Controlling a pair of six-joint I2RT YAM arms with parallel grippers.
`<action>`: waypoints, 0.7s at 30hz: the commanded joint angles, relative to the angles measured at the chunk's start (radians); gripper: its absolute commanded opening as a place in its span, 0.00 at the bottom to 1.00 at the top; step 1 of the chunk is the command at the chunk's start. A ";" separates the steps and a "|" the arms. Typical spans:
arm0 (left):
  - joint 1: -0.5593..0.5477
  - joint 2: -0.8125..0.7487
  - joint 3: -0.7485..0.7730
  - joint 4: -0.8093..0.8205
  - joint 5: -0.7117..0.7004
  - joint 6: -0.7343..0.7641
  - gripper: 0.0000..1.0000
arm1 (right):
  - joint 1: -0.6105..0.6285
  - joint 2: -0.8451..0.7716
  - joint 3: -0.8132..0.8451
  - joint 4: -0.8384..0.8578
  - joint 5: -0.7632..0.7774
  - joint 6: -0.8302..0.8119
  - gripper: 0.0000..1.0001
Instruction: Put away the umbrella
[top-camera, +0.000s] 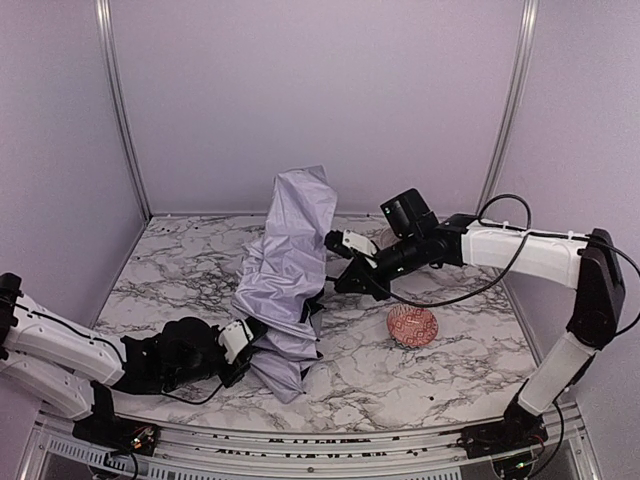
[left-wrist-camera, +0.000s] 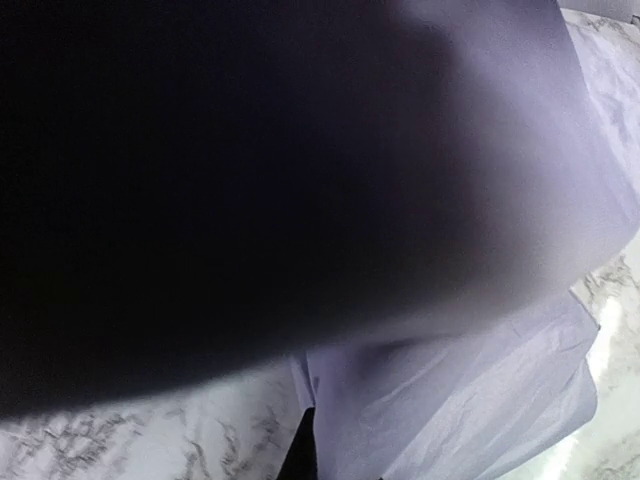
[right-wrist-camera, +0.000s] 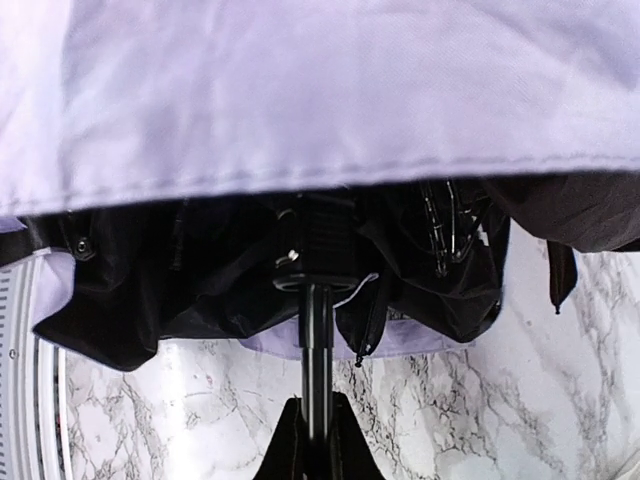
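The umbrella (top-camera: 290, 265) stands half collapsed in the middle of the marble table, pale lavender canopy bunched and hanging. My right gripper (top-camera: 345, 268) reaches in from the right and is shut on the thin black shaft (right-wrist-camera: 316, 340), just below the black runner and folded ribs. The right wrist view shows the canopy (right-wrist-camera: 320, 90) above and the black underside around the shaft. My left gripper (top-camera: 250, 340) is pressed into the canopy's lower edge. In the left wrist view the fabric (left-wrist-camera: 470, 390) covers almost everything; only one black fingertip (left-wrist-camera: 303, 450) shows. The handle is hidden.
A red patterned bowl (top-camera: 412, 325) sits on the table (top-camera: 180, 270) right of the umbrella, in front of my right arm. Lavender walls with metal posts close off the back and sides.
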 joint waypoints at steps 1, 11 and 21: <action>0.100 0.053 -0.038 0.427 -0.179 0.272 0.00 | -0.015 -0.122 0.082 -0.041 -0.073 -0.030 0.00; 0.236 0.542 0.329 1.033 -0.094 0.585 0.00 | -0.021 -0.217 0.150 -0.039 0.096 -0.057 0.00; 0.254 0.658 0.260 0.946 -0.028 0.482 0.79 | -0.042 -0.075 0.023 0.087 0.133 -0.069 0.00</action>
